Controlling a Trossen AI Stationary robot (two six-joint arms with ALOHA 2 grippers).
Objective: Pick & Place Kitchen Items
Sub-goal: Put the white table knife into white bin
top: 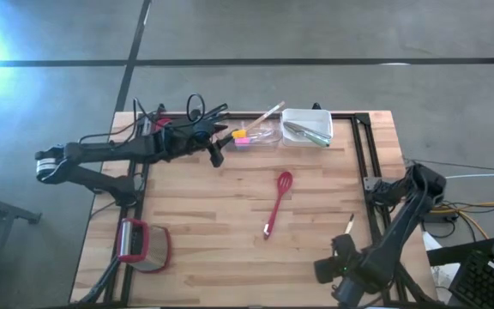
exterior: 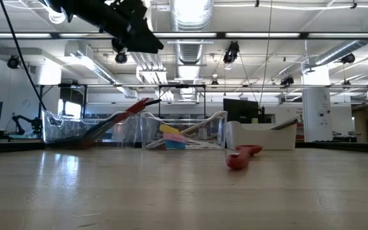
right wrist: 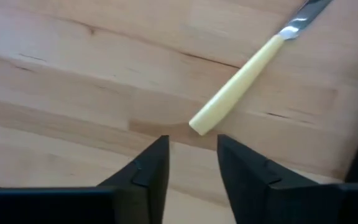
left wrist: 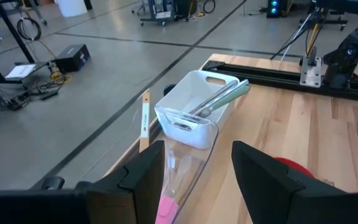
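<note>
My left gripper [top: 217, 148] is open and empty, up in the air [exterior: 133, 32] beside a clear tub [top: 256, 135] that holds pink and yellow pieces; its fingers [left wrist: 143, 177] point past this tub at a white tub [left wrist: 194, 106] with metal utensils. A red slotted spoon lies flat mid-table. A knife with a cream handle [top: 350, 225] lies flat near the right edge. My right gripper [right wrist: 191, 155] is open just short of the handle's free end [right wrist: 204, 123], touching nothing.
Another clear tub [top: 157, 124] at the far left holds black spoons and a red utensil. A red-framed boxy object [top: 144, 245] lies near the left front corner. A black rail [top: 363, 154] runs along the table's right side. Bare wood [top: 221, 232] lies around the slotted spoon.
</note>
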